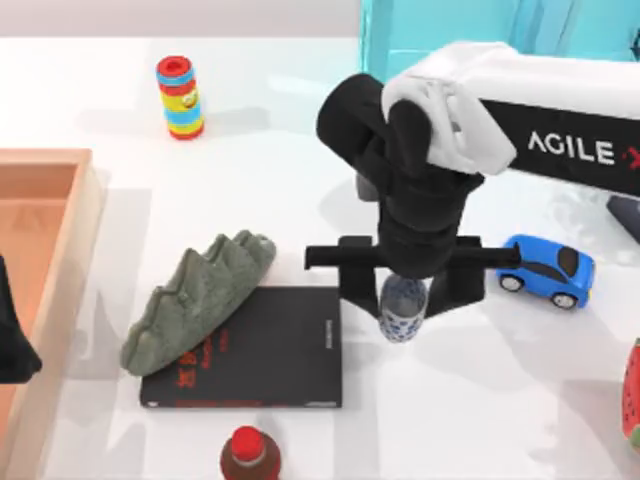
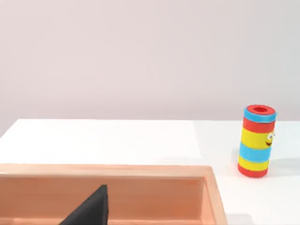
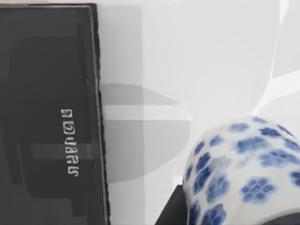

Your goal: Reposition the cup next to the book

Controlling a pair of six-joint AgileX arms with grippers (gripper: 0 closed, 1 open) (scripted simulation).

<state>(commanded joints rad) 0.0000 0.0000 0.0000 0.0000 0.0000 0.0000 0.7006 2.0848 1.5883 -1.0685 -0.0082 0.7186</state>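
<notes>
White desk, near its middle: cup held beside book.
Apparently clamped in the right gripper, the cup is carried just off the book's right edge.

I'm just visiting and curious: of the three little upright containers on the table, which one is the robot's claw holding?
The blue-flowered white cup, between the right gripper fingers beside the black book. The striped cylinder and the red-capped bottle stand alone, untouched.

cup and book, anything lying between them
Nothing: bare white table separates the cup from the book, clearest in the right wrist view.
</notes>
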